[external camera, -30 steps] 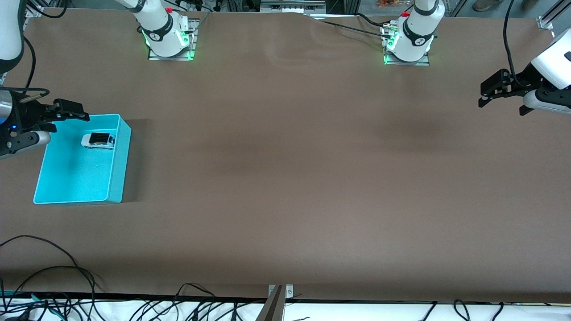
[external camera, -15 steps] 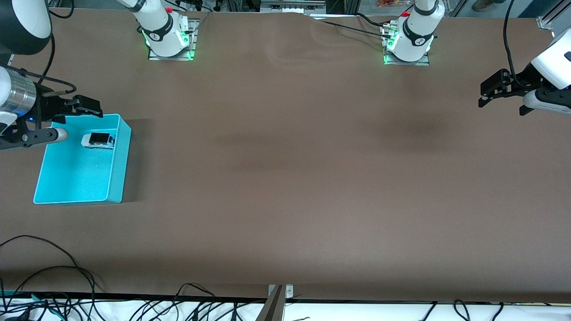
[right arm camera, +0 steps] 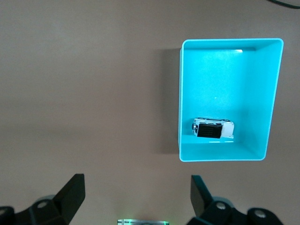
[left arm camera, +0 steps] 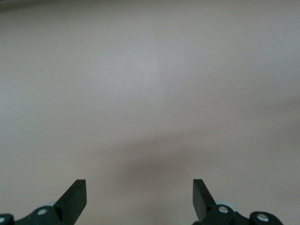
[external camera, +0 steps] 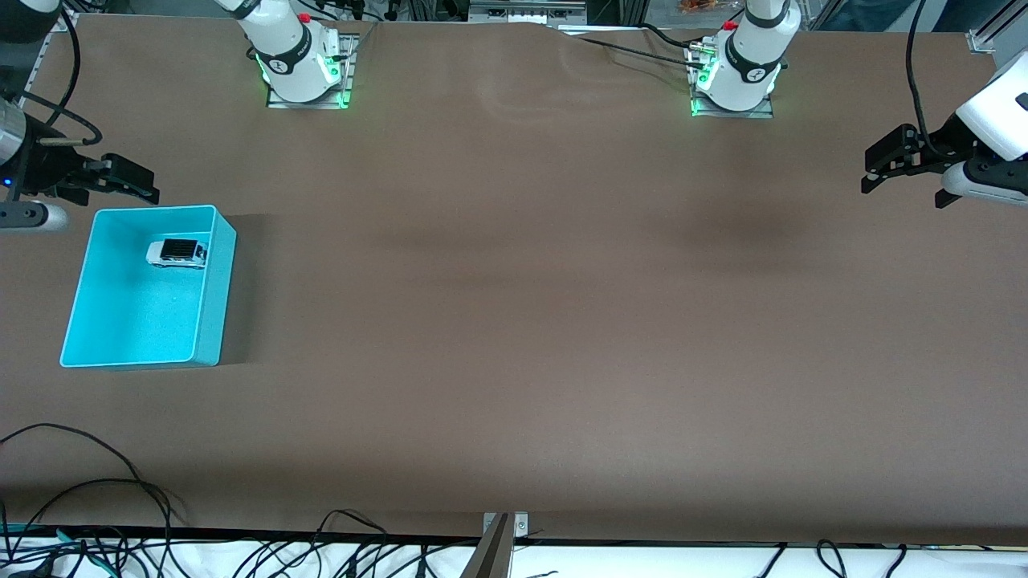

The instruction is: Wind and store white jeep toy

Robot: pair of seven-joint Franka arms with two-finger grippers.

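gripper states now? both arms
Left gripper: open, empty, over bare table.
Right gripper: open, empty, over the table by the cyan bin; white jeep toy lies in the bin.

front: we look down from high across the table (external camera: pixel 514 321), bases at 12 o'clock | right wrist: we look straight down, high up, on the cyan bin (right arm camera: pixel 185 93), shared with front (external camera: pixel 217 281) | left wrist: we face bare tabletop, high up
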